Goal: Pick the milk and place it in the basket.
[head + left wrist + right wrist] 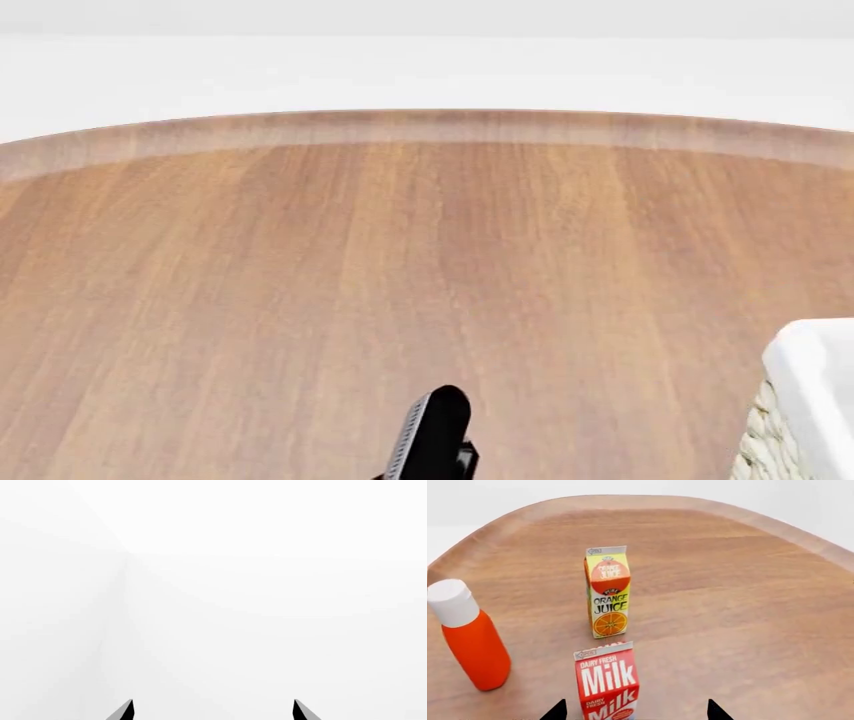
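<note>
The milk (606,680), a red carton with white "Milk" lettering, stands upright on the wooden table (740,610) in the right wrist view. My right gripper (636,713) is open, its two dark fingertips (557,712) on either side of the carton, which sits nearer one tip and touches neither. Only a corner of the basket (809,400), cream wicker with a white liner, shows at the head view's lower right edge. The milk does not show in the head view. My left gripper (213,711) is open, with nothing between its tips and only blank white ahead of it.
An orange juice carton (607,592) stands upright just beyond the milk. An orange bottle with a white cap (468,637) stands off to one side of both cartons. A black arm part (434,435) pokes in at the head view's bottom centre, over the round table (400,280).
</note>
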`<state>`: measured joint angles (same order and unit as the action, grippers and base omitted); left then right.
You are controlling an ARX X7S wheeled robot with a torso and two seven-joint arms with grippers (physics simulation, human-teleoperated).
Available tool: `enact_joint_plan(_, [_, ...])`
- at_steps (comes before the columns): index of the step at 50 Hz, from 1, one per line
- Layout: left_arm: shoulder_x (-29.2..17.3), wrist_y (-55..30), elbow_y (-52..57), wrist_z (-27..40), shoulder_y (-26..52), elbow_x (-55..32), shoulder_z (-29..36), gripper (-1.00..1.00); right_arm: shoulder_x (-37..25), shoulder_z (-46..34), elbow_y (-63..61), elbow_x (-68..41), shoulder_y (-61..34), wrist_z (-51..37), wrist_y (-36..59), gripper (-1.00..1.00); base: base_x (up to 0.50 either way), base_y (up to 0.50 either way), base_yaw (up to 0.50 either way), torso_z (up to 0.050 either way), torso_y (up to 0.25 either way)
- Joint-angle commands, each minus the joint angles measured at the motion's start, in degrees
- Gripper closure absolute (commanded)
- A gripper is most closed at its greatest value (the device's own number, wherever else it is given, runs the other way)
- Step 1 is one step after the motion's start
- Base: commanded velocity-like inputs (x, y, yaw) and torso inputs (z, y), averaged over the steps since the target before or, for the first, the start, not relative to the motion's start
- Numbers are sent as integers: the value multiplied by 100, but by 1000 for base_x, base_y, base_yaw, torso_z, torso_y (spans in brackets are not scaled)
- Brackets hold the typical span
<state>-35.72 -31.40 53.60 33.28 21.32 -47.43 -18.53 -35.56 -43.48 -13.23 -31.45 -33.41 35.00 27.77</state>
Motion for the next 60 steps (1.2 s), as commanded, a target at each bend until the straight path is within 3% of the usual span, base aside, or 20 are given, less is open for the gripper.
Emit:
enact_joint_plan(1, [74, -68, 19, -126, 5, 166, -78, -100, 201, 37, 68, 248, -86, 98, -14, -100, 0, 0, 0, 0, 0])
enact_joint_plan(20, [38, -26, 9, -93, -9, 152, -54, -100, 195, 23, 70, 236, -94, 88, -21, -100, 0, 0, 0, 0, 0])
enact_joint_plan(60, [-41, 61, -50, -30, -20, 111, -46, -100, 1310, -717, 2186, 616, -783, 1238, -609, -100, 0, 0, 0, 0, 0])
